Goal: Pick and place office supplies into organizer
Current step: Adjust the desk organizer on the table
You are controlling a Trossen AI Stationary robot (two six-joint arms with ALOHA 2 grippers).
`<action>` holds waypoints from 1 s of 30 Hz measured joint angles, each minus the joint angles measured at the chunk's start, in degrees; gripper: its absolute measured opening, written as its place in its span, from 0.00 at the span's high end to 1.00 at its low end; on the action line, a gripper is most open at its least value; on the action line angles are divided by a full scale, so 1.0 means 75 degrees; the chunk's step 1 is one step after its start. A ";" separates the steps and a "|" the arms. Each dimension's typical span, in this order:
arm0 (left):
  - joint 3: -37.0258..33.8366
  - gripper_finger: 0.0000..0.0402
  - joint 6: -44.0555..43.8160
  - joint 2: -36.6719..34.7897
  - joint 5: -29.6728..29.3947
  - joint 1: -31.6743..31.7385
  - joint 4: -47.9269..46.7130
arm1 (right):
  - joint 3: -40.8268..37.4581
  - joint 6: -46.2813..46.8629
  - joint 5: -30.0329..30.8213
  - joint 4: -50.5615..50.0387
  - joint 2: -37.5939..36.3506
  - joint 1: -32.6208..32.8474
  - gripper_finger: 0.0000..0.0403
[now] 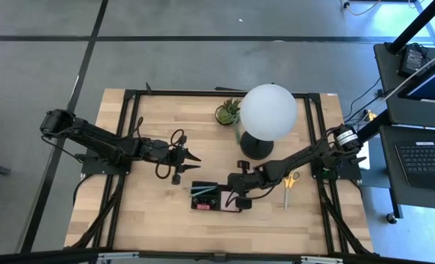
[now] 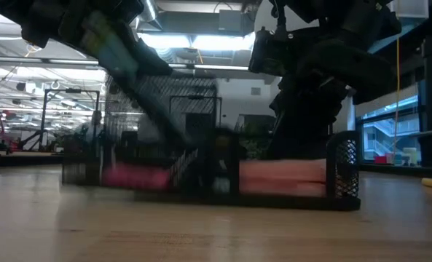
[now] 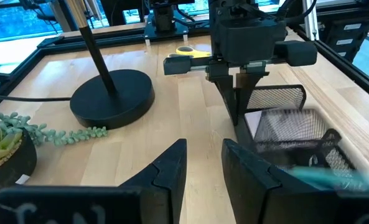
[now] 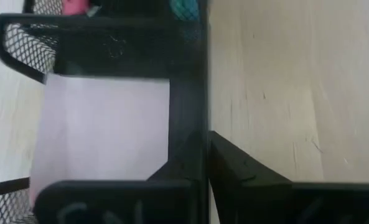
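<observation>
Here the right hand, nearly closed, grips the organizer's edge; lamp behind.

Left hand hovers mid-tabletop, fingers slightly parted and empty; right hand points down, fingers nearly together.

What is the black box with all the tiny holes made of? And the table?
The organizer looks like thin metal mesh painted matte black: you can see through its tiny holes to the pink pad inside. The table looks like pale wood with a smooth finish, showing grain lines and plank seams.
</observation>
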 joint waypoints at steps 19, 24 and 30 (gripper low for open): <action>0.0000 0.76 0.0000 0.0000 0.0001 0.0000 -0.0007 | 0.0000 0.0187 -0.0343 0.0047 -0.0009 0.0000 0.71; 0.0000 0.77 0.0000 0.0000 0.0000 0.0000 -0.0008 | 0.0211 0.0198 -0.0338 -0.0351 -0.0009 0.0000 0.64; 0.0000 0.76 0.0000 0.0000 0.0000 0.0000 -0.0005 | 0.1298 0.0227 -0.0334 -0.1854 -0.0009 0.0000 0.63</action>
